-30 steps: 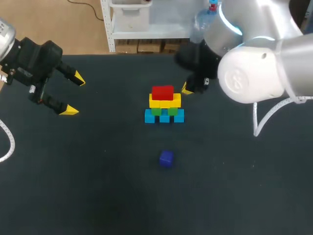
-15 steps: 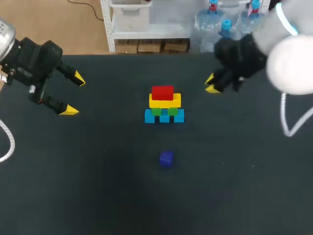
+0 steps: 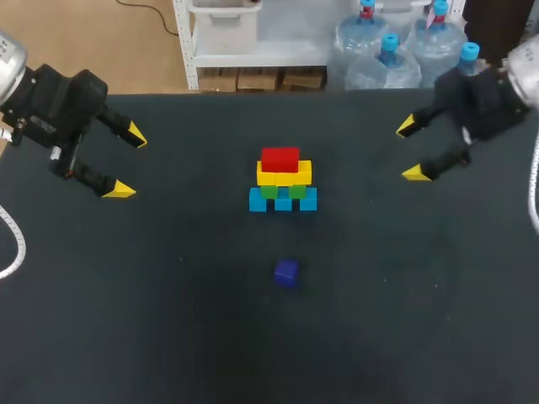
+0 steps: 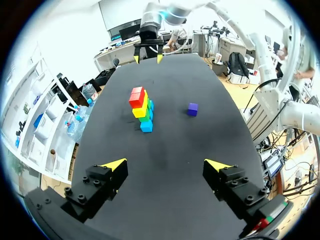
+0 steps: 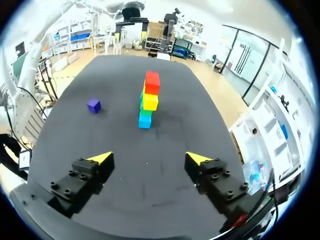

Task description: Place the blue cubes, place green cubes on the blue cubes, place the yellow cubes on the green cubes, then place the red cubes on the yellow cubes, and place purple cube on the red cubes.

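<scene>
The stack (image 3: 283,181) stood on the desk (image 3: 168,328): blue cubes (image 3: 283,201) lowest, then green cubes (image 3: 283,191), yellow cubes (image 3: 284,175) and red cubes (image 3: 280,158) on top. The purple cube (image 3: 286,273) lay alone on the robot's side of the stack, well apart. The left pincer (image 3: 126,162) hung left of the stack, released and empty. The right pincer (image 3: 411,150) hung to its right, likewise released.

The table (image 3: 168,337) has a wide, flat, black top. It looks dull and soft, like cloth. A thin white cord (image 3: 12,244) curves in a loop over the left edge of the table. I cannot tell if it lies on the top or hangs just above it. One more cord (image 3: 534,198), also thin and white, shows at the right edge. A few tiny pale specks (image 3: 435,286) sit on the black top, toward the front right corner.
</scene>
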`<state>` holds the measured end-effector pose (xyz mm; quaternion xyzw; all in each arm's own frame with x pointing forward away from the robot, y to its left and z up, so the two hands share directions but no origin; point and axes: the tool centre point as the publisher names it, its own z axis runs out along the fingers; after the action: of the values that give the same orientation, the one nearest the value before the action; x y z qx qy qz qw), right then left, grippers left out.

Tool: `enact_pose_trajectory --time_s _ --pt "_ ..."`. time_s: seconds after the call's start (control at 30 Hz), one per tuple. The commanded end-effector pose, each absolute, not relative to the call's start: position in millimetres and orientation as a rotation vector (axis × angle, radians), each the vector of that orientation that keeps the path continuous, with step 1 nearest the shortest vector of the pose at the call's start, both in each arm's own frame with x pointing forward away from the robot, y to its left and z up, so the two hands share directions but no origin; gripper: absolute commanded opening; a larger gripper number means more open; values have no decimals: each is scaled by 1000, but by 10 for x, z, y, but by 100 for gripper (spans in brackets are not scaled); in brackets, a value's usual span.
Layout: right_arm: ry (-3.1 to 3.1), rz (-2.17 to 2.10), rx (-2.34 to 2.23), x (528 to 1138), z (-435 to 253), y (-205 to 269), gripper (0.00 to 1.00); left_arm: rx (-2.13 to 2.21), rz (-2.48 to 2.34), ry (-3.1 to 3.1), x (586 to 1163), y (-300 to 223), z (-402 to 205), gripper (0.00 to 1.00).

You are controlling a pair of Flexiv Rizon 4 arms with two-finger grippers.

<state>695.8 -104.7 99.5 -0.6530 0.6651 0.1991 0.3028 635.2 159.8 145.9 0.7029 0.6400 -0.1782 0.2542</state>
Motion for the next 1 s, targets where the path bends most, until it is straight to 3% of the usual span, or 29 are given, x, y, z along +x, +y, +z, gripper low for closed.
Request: enact_pose_trajectory --time_s 0.03,0.47,0.87,0.9,0.97,1.0 --pt "1723 624 -1694 7003 1035 -1189 100 1909 -484 1733 6349 1607 1451 100" --pt "1768 747 -1704 7017 1049 -1312 100 1884 -476 1720 6354 1582 1448 100" --pt "1768 747 -1704 7017 1049 -1312 100 1857 -456 1717 6515 1252 1429 99" --pt "1768 747 -1704 7017 1049 -1312 100 1863 -457 1713 6522 1215 1428 56" --pt "1768 747 -1704 7017 1049 -1312 100 1881 -446 1706 6536 1134 1432 24" --pt "1768 747 -1704 7017 1049 -1312 100 1886 -443 1704 6542 1099 1434 0"
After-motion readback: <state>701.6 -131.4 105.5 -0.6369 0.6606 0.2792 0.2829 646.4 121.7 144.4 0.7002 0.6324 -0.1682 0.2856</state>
